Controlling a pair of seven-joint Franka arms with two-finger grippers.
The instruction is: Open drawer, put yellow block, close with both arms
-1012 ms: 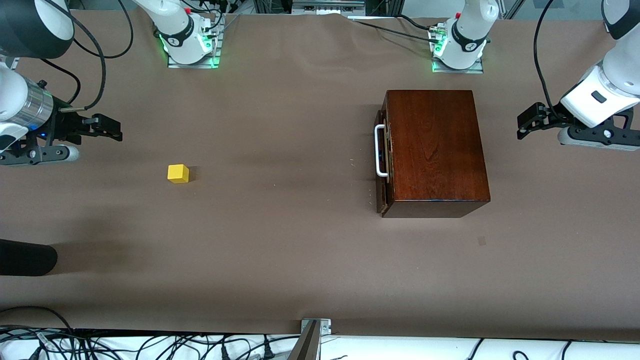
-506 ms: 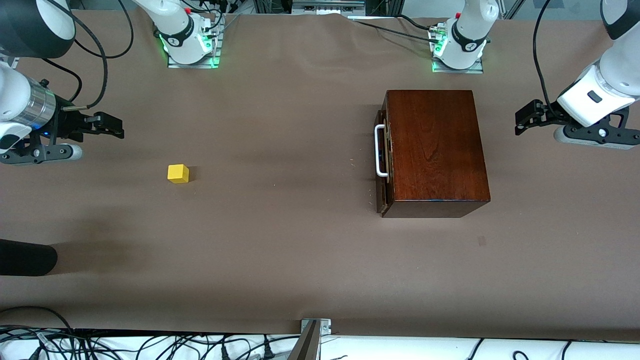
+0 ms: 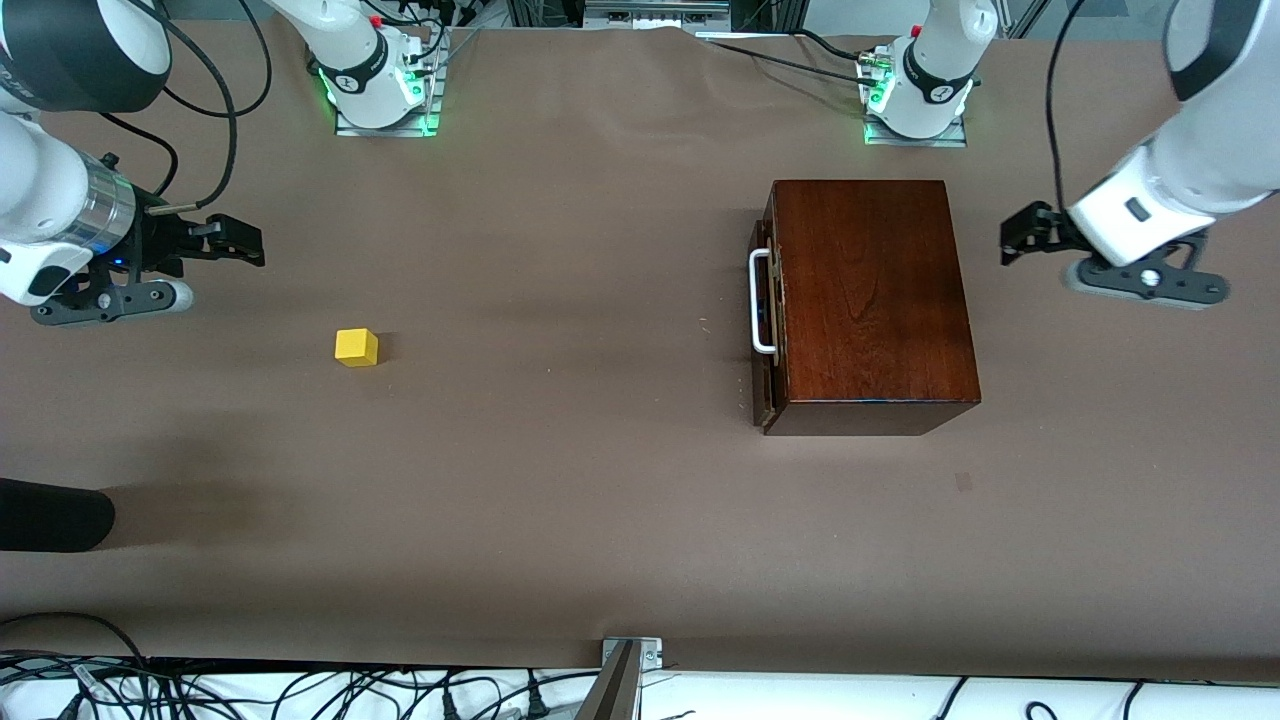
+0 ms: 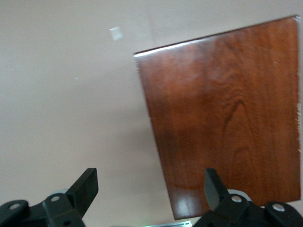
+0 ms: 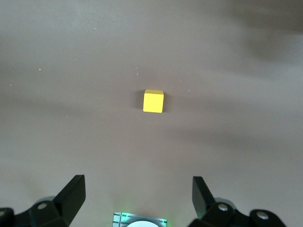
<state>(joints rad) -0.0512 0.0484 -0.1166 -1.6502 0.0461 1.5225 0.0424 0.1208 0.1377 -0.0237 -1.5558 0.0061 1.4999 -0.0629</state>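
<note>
The reddish-brown wooden box (image 3: pixel 872 300) stands toward the left arm's end of the table. Its drawer is shut, with the dark front and white bar handle (image 3: pixel 760 302) facing the table's middle. The box also shows in the left wrist view (image 4: pixel 227 118). The yellow block (image 3: pixel 356 347) lies alone on the table toward the right arm's end, and shows in the right wrist view (image 5: pixel 153 101). My left gripper (image 3: pixel 1022 238) is open and empty, up in the air beside the box's back. My right gripper (image 3: pixel 235 243) is open and empty, above the table short of the block.
The brown table covering (image 3: pixel 560 480) spreads wide between block and box. A dark rounded object (image 3: pixel 50 515) lies at the table's edge at the right arm's end. The arm bases (image 3: pixel 380 85) stand along the table's back edge. A metal bracket (image 3: pixel 630 655) sits at the front edge.
My left gripper has moved toward the box. My right gripper has moved a little toward the table's middle and upward in the view. The block and the box have not moved.
</note>
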